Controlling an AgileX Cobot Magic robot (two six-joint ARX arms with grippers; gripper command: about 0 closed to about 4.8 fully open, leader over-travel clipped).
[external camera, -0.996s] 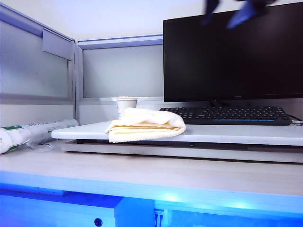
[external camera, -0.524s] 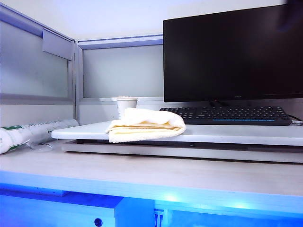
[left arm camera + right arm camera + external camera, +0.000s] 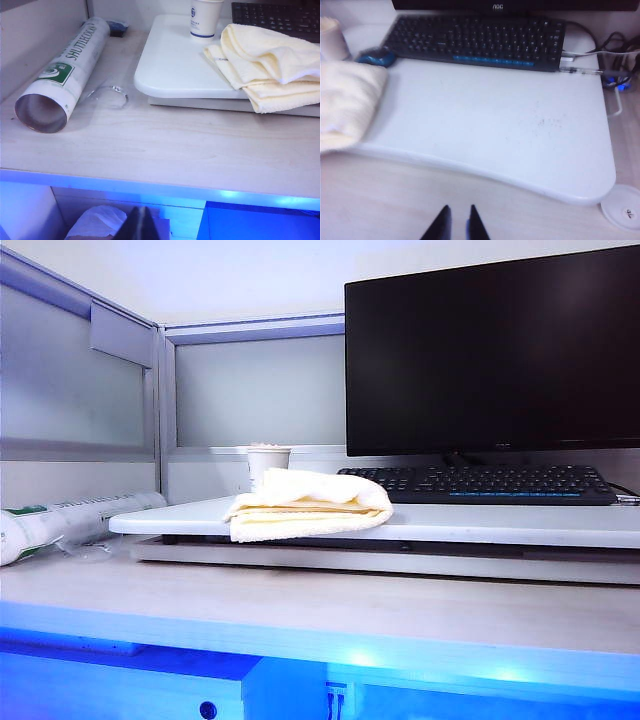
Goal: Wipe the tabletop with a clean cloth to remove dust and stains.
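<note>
Pale wood-grain covers the desk (image 3: 300,610), the largest thing here, and on it rests the thin white tabletop (image 3: 485,125) with its rounded edge. A black monitor (image 3: 490,350) stands at the back with a black keyboard (image 3: 475,42) before it and a blue mouse (image 3: 376,57) beside the keyboard's end. A shuttlecock tube (image 3: 62,80) lies on its side on the desk, its open mouth showing a pale grey inside; what it holds cannot be told. The cream cloth (image 3: 305,505) sits bunched in layers on the tabletop's near edge, partly overhanging it. Just behind it stands 1 white paper cup (image 3: 205,17), contents hidden. A few dark specks (image 3: 550,121) mark the tabletop. The right gripper (image 3: 456,222) hovers high over the desk in front of the tabletop, fingers nearly together and grasping nothing, the cloth well off to one side. The left gripper (image 3: 140,225) hangs below the desk's front edge, well apart from the cloth; only a dark tip shows, and it is shut on nothing.
</note>
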